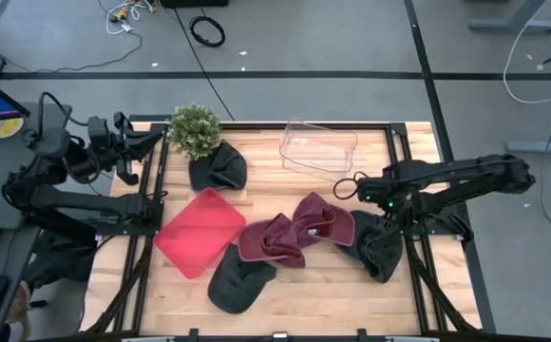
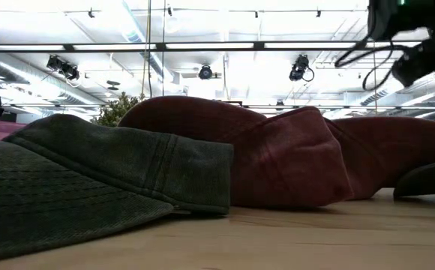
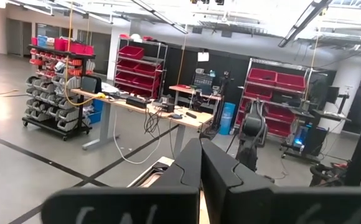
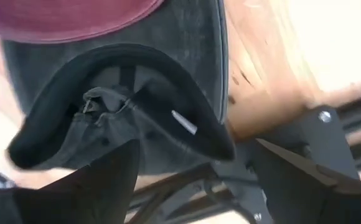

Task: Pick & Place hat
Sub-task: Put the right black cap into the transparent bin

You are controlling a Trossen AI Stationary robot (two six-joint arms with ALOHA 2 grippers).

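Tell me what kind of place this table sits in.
Likely an industrial robotics lab or workshop: red metal shelving racks, a rolling rack of grey and red parts bins, and a long wooden workbench cluttered with cables fill the open concrete-floored room.

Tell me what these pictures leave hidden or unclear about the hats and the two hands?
- Left hand: left wrist view shows its fingers together, pointing into the room; no hat visible there.
- Right hand: fingers apart above the dark hat; high view cannot show whether they touch it.
- Maroon hats: overlapping in high view, their count is unclear.
- Green hat: cut off by the low view's left edge.
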